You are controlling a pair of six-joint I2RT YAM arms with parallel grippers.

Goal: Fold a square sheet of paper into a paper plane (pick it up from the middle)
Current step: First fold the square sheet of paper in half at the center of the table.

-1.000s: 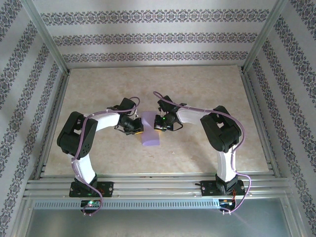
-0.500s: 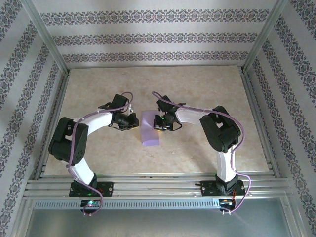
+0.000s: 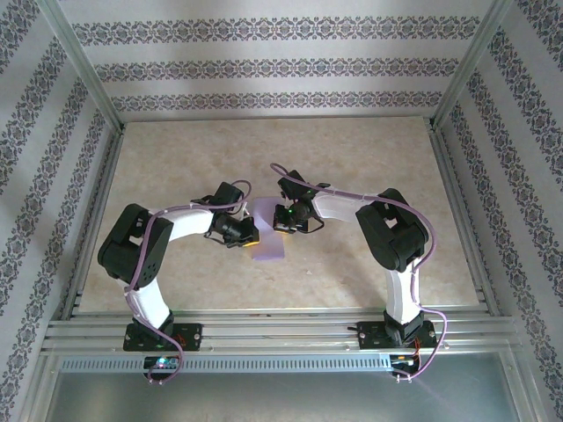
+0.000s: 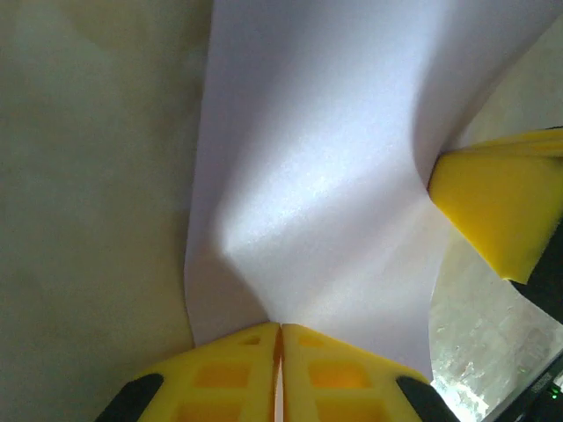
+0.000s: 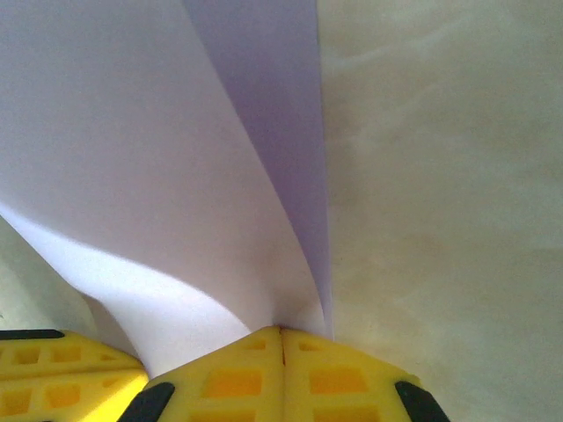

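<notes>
Left gripper point(image 4: 279, 332) on bowed lavender sheet point(image 4: 325, 158)

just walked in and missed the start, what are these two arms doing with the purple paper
The robot is working one pale lavender sheet of paper in the middle of the table. The left gripper is shut on one edge and the right gripper is shut on the opposite side, so the sheet bows between them. One layer curves over another, so a fold seems under way, but there is no pointed plane shape yet.
</notes>
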